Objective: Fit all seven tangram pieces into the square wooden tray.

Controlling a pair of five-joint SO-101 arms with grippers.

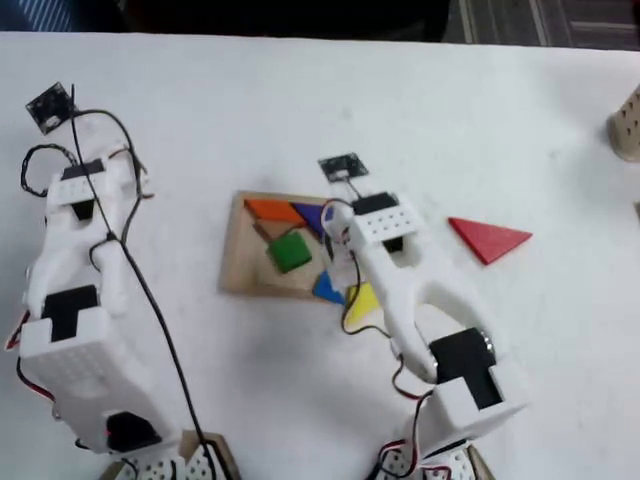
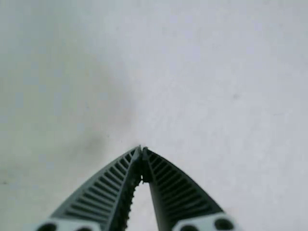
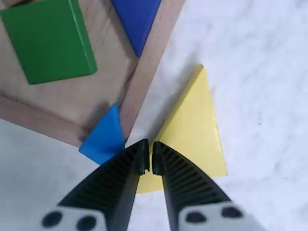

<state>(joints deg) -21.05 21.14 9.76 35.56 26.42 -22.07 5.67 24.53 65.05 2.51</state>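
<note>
Right claw (image 3: 148, 156), closed, tips over yellow triangle (image 3: 192, 130) beside tray (image 3: 149, 62).

We count one square wooden tray (image 1: 240, 262) and seven coloured tangram pieces: one green square (image 1: 290, 251), one orange parallelogram and five triangles, namely a brown triangle, a dark blue triangle (image 1: 312, 215), a light blue triangle (image 3: 103, 138), a yellow triangle (image 3: 192, 127) and a red triangle (image 1: 490, 239). Two of them, light blue and yellow, flank the right gripper's (image 3: 148, 156) fingertips. With the left gripper (image 2: 141, 154), we count two grippers.
</note>
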